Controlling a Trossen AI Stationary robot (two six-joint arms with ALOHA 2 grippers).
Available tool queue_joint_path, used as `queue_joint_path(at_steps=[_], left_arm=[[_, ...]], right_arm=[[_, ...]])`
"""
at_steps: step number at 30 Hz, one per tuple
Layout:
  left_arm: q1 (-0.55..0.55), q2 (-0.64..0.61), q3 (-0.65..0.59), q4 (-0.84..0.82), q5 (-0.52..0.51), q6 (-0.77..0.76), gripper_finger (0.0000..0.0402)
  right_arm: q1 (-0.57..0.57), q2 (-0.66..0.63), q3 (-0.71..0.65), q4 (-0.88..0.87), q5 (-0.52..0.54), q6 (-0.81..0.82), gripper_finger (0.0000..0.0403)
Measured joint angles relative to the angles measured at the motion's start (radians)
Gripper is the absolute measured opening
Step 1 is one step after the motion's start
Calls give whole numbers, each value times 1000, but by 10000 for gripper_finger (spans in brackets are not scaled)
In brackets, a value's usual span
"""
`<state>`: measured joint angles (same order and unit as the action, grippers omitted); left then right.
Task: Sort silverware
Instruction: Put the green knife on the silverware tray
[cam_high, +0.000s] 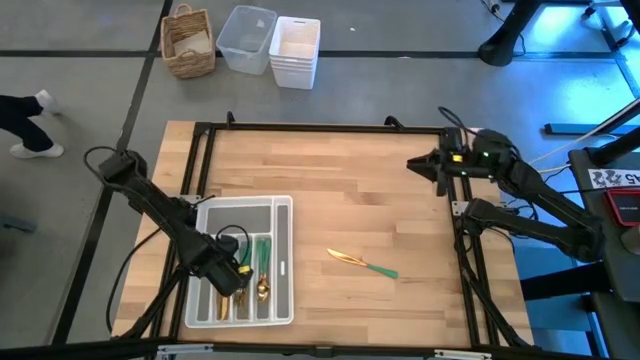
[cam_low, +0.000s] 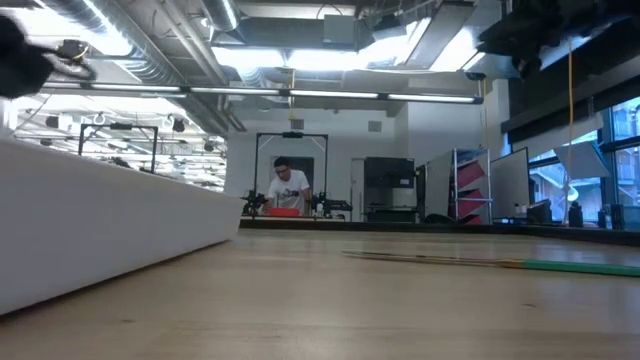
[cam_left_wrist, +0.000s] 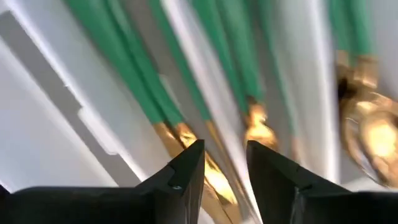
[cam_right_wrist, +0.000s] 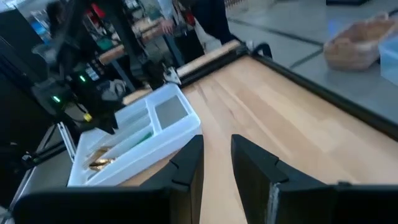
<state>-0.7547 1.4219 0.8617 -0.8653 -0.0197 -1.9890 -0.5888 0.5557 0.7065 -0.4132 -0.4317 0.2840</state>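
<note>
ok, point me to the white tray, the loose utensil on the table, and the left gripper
white tray (cam_high: 284, 212): high view, bare far-right corner of its rim.
loose utensil (cam_high: 380, 269): high view, green handle; gold head points toward the tray.
left gripper (cam_left_wrist: 225, 163): left wrist view, between its parted fingertips, over silverware in the tray.

Most of the silverware (cam_high: 256, 268) lay lengthwise in the tray's long slots, slim green handles side by side and shiny gold heads toward the near end. One gold-headed, green-handled piece (cam_high: 362, 263) lay flat and slanted on the bare surface, well apart.
</note>
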Motion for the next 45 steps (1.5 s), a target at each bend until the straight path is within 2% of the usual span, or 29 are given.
queue_joint_path(at_steps=[4,10,17,22,32,40,45], left_arm=[[0,-62,16,-7,-40,60,113],[8,-150,25,-1,-175,119,113],[48,-179,25,4,-262,195,113],[90,-179,25,24,-290,303,113],[189,-179,25,121,-413,533,113],[259,-178,25,197,-416,689,113],[296,-178,25,237,-416,748,113]], right_arm=[[0,86,38,0,-35,0,83],[12,211,68,0,-139,4,83],[198,345,70,2,-135,68,83],[381,435,70,2,-72,137,83],[695,614,70,0,139,218,83],[857,766,70,3,282,221,83],[926,872,70,35,328,267,83]])
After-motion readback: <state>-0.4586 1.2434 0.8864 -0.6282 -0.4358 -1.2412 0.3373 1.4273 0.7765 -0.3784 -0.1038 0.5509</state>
